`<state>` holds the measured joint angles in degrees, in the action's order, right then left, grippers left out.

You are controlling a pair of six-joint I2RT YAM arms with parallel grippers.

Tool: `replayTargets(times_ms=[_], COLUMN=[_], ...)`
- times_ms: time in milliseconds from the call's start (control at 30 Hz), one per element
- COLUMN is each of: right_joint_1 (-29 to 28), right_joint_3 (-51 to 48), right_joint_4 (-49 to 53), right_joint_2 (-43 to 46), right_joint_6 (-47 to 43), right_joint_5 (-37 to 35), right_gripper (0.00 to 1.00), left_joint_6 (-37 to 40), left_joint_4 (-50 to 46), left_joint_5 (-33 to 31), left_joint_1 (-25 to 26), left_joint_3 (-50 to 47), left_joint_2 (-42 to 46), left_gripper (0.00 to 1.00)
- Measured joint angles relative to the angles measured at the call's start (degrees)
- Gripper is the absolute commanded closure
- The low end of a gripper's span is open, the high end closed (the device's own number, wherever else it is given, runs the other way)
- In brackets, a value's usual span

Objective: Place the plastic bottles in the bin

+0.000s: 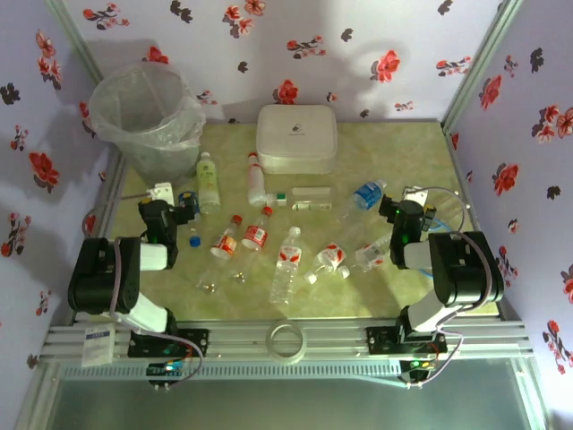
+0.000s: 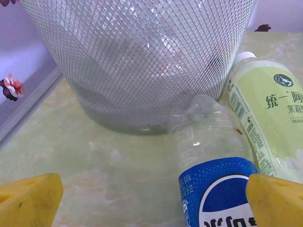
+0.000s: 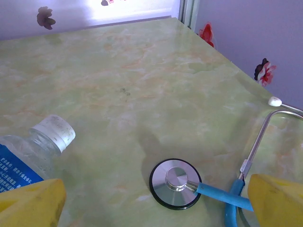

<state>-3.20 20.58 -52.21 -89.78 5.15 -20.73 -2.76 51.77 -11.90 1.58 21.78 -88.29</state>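
Plastic bottles (image 1: pixel 287 260) scattered on table (image 1: pixel 358 300) — both jaws wide apart, gripping nothing.

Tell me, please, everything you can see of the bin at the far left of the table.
The bin is a round wastebasket with a fine mesh wall, widening upward. It is lined with a crinkly clear bag folded over its rim. It stands upright in the far left corner of the table. The pale green bottle and a blue-labelled bottle lie close by its base; whether either touches it I cannot tell.
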Motion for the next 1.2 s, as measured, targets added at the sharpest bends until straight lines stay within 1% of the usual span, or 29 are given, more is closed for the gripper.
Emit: replayTargets(times_ms=[533,733,1200], right_joint_1=[0.0,1.1,1.1], right_joint_3=[0.0,0.0,0.0], right_joint_4=[0.0,0.2,0.2], right_joint_2=[0.0,0.0,0.0], right_joint_6=[0.0,0.5,0.9], right_joint_5=[0.0,1.5,2.6], right_gripper=[0.01,0.01,0.01], left_joint_6=[0.0,0.0,0.0], left_joint_4=[0.0,-0.4,-0.4], left_joint_5=[0.0,0.2,0.6], left_joint_1=[0.0,-0.1,-0.2], left_joint_3=[0.0,0.0,0.0], left_joint_2=[0.0,0.0,0.0], left_gripper=[0.0,0.0,0.0])
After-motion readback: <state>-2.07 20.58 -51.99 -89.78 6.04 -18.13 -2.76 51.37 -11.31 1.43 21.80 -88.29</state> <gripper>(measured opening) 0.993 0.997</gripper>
